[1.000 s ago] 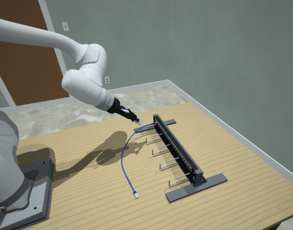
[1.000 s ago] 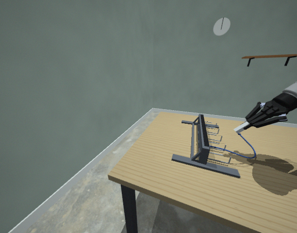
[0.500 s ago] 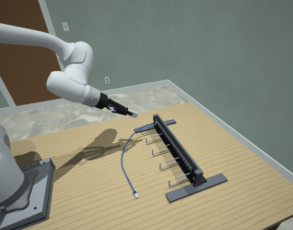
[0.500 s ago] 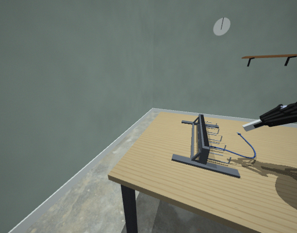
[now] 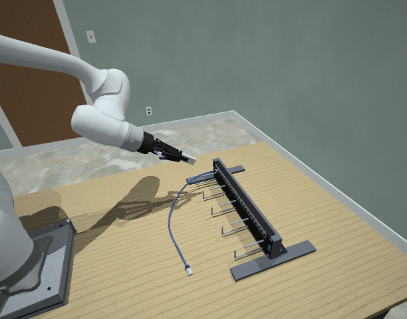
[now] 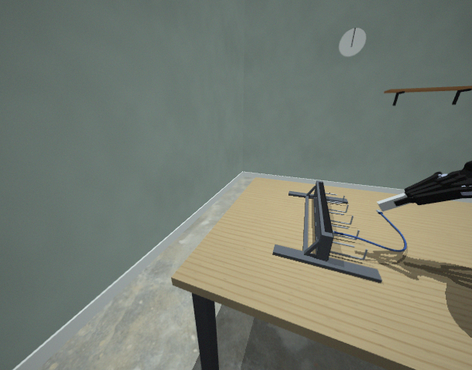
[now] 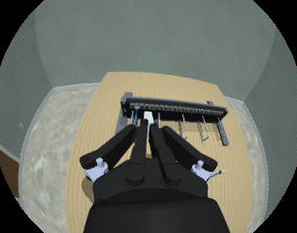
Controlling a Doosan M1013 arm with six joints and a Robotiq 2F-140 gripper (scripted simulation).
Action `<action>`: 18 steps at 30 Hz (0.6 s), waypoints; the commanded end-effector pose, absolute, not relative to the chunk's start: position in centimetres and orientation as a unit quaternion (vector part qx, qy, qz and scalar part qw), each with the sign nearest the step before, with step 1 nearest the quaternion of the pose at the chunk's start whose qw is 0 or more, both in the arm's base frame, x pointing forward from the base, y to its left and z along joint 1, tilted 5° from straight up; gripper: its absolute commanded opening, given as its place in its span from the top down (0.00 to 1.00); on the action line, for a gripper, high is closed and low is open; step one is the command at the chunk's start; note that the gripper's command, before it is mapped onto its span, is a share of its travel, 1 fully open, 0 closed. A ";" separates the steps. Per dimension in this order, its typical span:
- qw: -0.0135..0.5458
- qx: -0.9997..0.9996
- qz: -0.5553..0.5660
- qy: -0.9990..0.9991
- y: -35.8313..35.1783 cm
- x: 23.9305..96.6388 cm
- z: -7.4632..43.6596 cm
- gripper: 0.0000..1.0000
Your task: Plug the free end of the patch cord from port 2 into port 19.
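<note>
Patch cord plug (image 5: pixel 189 270) lies on the table, well below and toward the arm's base from the closed, empty gripper (image 5: pixel 189 159).

Top view looks down from the arm's side, exterior faces opposite; both share the rack (image 5: pixel 247 207).
</note>
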State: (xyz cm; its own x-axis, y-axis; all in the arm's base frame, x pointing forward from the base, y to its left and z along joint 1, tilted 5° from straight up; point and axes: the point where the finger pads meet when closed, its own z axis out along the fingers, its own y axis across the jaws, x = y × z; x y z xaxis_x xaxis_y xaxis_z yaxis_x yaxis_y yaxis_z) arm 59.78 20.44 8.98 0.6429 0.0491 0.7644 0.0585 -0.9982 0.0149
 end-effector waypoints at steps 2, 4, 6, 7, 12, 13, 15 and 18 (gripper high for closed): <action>0.007 -0.906 -0.423 -0.030 20.5 62.2 7.0 1.00; 0.007 -0.906 -0.423 -0.030 20.6 63.6 5.8 1.00; 0.007 -0.906 -0.423 -0.030 20.7 64.9 4.7 1.00; 0.007 -0.906 -0.423 -0.030 20.7 65.5 4.2 1.00; 0.007 -0.906 -0.423 -0.030 20.8 67.8 2.2 1.00; 0.007 -0.906 -0.423 -0.030 20.8 68.1 2.0 1.00; 0.007 -0.906 -0.423 -0.030 20.8 68.1 2.0 1.00; 0.007 -0.906 -0.423 -0.030 20.8 68.5 1.7 1.00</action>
State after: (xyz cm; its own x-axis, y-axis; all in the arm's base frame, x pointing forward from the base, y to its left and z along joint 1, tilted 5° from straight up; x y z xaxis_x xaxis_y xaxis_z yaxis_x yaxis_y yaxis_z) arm 68.12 20.82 1.93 0.6412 0.0486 0.7658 0.0594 -0.9981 0.0136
